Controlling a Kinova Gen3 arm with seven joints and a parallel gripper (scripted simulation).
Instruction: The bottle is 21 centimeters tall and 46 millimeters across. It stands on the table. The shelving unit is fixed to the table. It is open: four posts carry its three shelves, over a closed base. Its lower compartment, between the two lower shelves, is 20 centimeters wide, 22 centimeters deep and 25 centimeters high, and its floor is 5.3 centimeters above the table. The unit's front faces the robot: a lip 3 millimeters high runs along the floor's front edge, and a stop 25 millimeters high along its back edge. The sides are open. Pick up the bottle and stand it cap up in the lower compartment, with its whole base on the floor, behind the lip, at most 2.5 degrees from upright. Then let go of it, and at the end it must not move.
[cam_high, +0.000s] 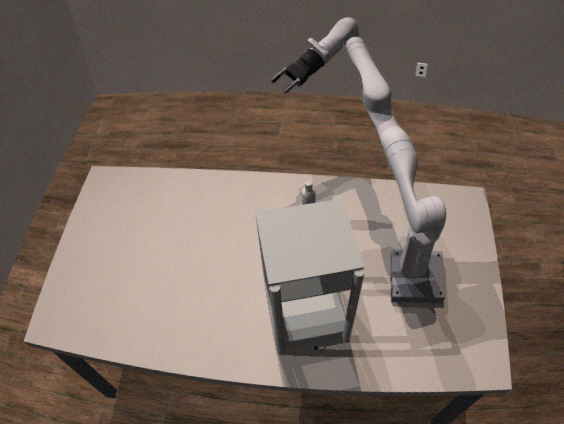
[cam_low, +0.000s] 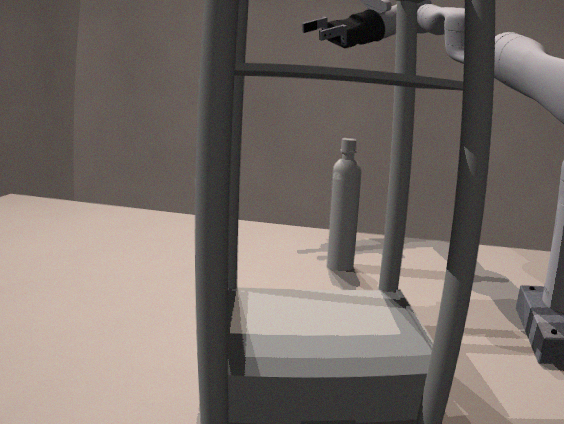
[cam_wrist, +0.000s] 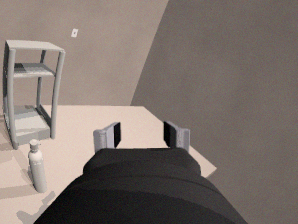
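The approach is in hand: the gripper (cam_high: 287, 81), fingers spread wide on nothing, hangs high at twelve o'clock from the bottle (cam_high: 308, 192); that stands upright on the table (cam_high: 150, 240) beside the shelving unit (cam_high: 309, 240); next, I judge, descend and straddle its body.
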